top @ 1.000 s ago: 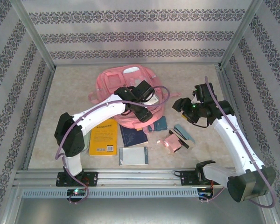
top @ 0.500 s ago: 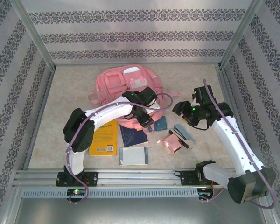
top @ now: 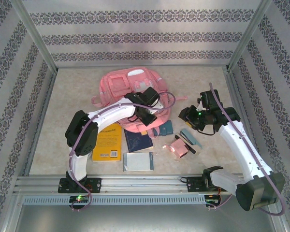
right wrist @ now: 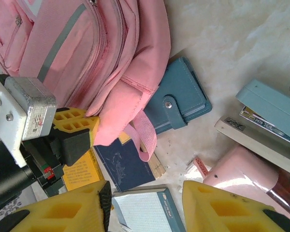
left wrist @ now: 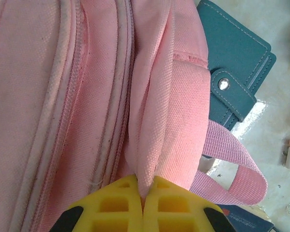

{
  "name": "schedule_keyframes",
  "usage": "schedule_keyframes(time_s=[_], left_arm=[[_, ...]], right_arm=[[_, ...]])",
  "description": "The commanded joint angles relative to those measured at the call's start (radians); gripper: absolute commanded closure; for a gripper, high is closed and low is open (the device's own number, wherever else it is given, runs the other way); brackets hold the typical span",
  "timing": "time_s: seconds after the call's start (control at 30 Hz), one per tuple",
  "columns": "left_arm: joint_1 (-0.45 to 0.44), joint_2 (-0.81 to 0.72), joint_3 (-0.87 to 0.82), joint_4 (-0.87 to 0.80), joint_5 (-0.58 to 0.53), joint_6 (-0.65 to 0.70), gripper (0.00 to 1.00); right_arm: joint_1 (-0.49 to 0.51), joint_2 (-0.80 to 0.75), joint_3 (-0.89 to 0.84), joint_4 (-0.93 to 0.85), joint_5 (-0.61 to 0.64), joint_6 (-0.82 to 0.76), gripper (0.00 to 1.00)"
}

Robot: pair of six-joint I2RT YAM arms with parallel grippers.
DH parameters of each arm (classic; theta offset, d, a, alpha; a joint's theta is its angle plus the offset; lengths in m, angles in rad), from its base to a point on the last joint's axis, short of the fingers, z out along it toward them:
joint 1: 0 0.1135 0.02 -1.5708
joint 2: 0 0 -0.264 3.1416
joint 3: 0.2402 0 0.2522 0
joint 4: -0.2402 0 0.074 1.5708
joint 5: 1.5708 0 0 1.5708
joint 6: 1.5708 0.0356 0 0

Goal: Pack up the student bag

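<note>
Large pink fabric student bag (top: 128,89), a backpack, lying flat in the middle of the pale table (top: 72,87), a bit toward the far wall, zipper end turned to the near side. Seemingly in hand: pulling up one fabric lip to open the mouth of the bag. To do this well: lift slowly and straight up, hold only the outer fold and not the pink carry loop (left wrist: 232,150), stop before dragging the whole bag over the books, leave a wide gap for loading.

Left arm: reaching from its base diagonally forward and to the right, elbow bent, wrist tipped down over the near end of the bag. Right arm: stretched forward, wrist turned left toward the bag, hovering above the table.

Left gripper (left wrist: 144,193): clenched, pinching a thin fold of the pink cloth between yellow fingers. Right gripper (right wrist: 145,203): parted, grasping nothing, above the small things.

Smaller, near the bag: yellow paperback book (top: 108,141), dark blue notebook (top: 137,140), teal snap wallet (right wrist: 181,99) touching the bag's edge, small pink bottle (top: 176,147).
</note>
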Motion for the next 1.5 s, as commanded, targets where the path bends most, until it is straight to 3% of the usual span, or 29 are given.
schedule_keyframes(time_s=[0.0, 0.13, 0.33, 0.4, 0.53, 0.73, 0.83, 0.87, 0.93, 1.07, 1.23, 1.27, 1.37, 1.47], left_arm=[[0.030, -0.056, 0.024, 0.022, 0.033, -0.047, 1.00], [0.057, -0.100, 0.067, 0.046, 0.056, -0.151, 1.00], [0.063, -0.134, 0.204, 0.005, 0.000, -0.242, 1.00], [0.064, -0.131, 0.262, -0.028, -0.019, -0.247, 1.00], [0.067, -0.140, 0.338, -0.055, -0.127, -0.269, 1.00], [0.074, -0.145, 0.421, -0.053, -0.335, -0.279, 1.00], [0.091, -0.141, 0.441, -0.049, -0.346, -0.317, 1.00], [0.096, -0.138, 0.445, -0.047, -0.337, -0.323, 1.00], [0.098, -0.128, 0.457, -0.046, -0.324, -0.328, 1.00], [0.097, -0.109, 0.470, -0.045, -0.304, -0.354, 1.00], [0.098, -0.101, 0.465, -0.052, -0.292, -0.377, 1.00], [0.098, -0.102, 0.461, -0.054, -0.293, -0.377, 1.00], [0.099, -0.105, 0.453, -0.057, -0.288, -0.377, 1.00], [0.099, -0.114, 0.443, -0.061, -0.286, -0.376, 1.00]], right_arm=[[0.007, -0.016, -0.004, 0.023, -0.007, -0.023, 0.56], [0.010, -0.016, -0.005, 0.053, -0.010, -0.019, 0.54], [0.011, -0.015, 0.008, 0.113, -0.028, -0.022, 0.54], [0.015, -0.021, 0.005, 0.137, -0.031, -0.031, 0.61], [0.015, -0.041, -0.029, 0.209, -0.039, -0.031, 1.00], [0.034, -0.043, -0.036, 0.214, -0.041, -0.080, 1.00], [0.054, -0.003, 0.003, 0.073, 0.028, -0.158, 0.72], [0.062, 0.016, 0.009, 0.019, 0.048, -0.183, 0.67], [0.080, 0.042, 0.007, -0.062, 0.096, -0.219, 0.65], [0.167, 0.068, -0.027, -0.183, 0.276, -0.265, 0.49], [0.292, 0.114, -0.063, -0.194, 0.292, -0.309, 0.39], [0.331, 0.129, -0.079, -0.184, 0.291, -0.309, 0.35], [0.421, 0.174, -0.122, -0.155, 0.299, -0.311, 0.05], [0.480, 0.196, -0.143, -0.134, 0.351, -0.298, 0.02]])
